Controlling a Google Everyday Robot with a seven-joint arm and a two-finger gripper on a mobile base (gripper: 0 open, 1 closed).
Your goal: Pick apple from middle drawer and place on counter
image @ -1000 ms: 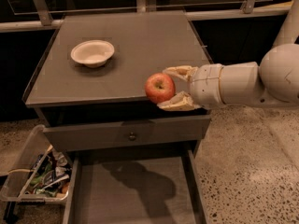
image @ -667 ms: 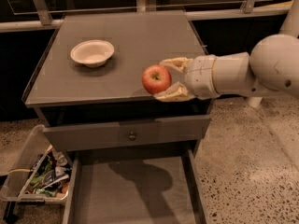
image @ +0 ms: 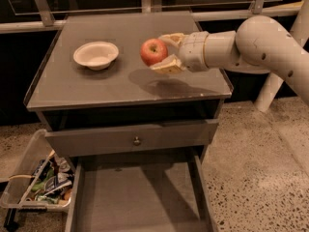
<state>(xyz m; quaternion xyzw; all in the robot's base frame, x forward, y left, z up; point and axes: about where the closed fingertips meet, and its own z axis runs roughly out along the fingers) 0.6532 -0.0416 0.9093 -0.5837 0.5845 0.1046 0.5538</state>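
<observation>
The small round red apple (image: 153, 51) with faint yellowish patches is being held clamped between the two pale, wedge-shaped fingers of the claw (image: 163, 52), one finger above it and one below. Compared with a second ago, the apple is being carried inward. Then it was being held at the front edge of the broad flat grey tabletop (image: 130, 88); now it is being held clear above the surface, further back from that edge. A soft shadow is being cast on the tabletop just beneath the claw.

From this it is being judged that the lift out of the wide grey middle drawer (image: 140, 202) is done and that only lowering and release are being left to do. That drawer, well below and in front of the claw, is being left pulled out, with only its flat dark floor and low side walls being shown.

The apple's skin is being seen as smooth and slightly glossy. Being round, it is being judged likely to roll on the flat matt top if dropped from height. A shallow round off-white bowl (image: 96, 55), dull like pressed paper, is being left untouched beyond the claw's tips, apart from the apple. The tabletop's thin pale edge is being shown slightly chipped. Behind the claw, the smooth cream cylindrical arm (image: 260, 42) is being stretched across.
</observation>
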